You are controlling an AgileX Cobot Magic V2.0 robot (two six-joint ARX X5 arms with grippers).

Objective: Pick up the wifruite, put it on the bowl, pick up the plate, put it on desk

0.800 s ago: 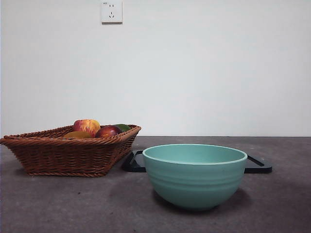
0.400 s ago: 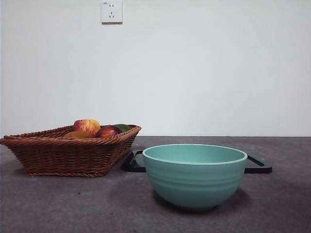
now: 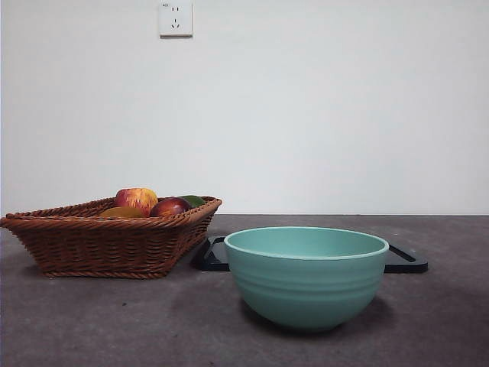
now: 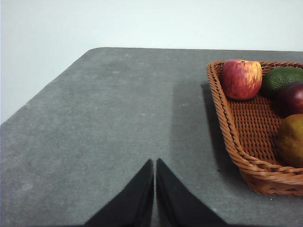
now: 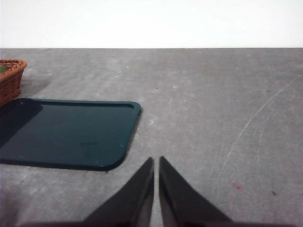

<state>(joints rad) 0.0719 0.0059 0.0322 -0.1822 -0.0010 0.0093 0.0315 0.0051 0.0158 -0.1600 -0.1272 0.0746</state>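
- The mint-teal glazed ceramic bowl [image 3: 306, 277], round, deep and faintly ridged, stands upright and nearest in the front view on the dark grey-brown matte desk [image 3: 99, 321]; all positions below are given relative to this bowl.
- Just behind the bowl lies a flat dark green-black rectangular tray-like plate [image 3: 405, 260], its ends showing past both sides of the bowl. The right wrist view shows the plate [image 5: 66, 135] with rounded corners, lying flat with nothing on it.
- Beside the bowl and a little farther back sits a brown woven wicker basket [image 3: 107, 241], next to one end of the plate.
- The dull brown-orange oval wifruite [image 3: 122, 212] lies in the basket, long axis roughly level, at the near edge of the fruit pile. In the left wrist view the wifruite [image 4: 291, 140] is cut by the frame, so which way it points cannot be determined.
- In the basket with it are a red-yellow streaked apple [image 4: 241, 79], a dark red fruit [image 4: 293, 97] and a dark green fruit [image 4: 282, 78].
- Left gripper [image 4: 155, 163]: jaws pressed together, gripping nothing, above bare desk beside the basket.
- Right gripper [image 5: 156, 161]: jaws pressed together, gripping nothing, above bare desk near a plate corner.
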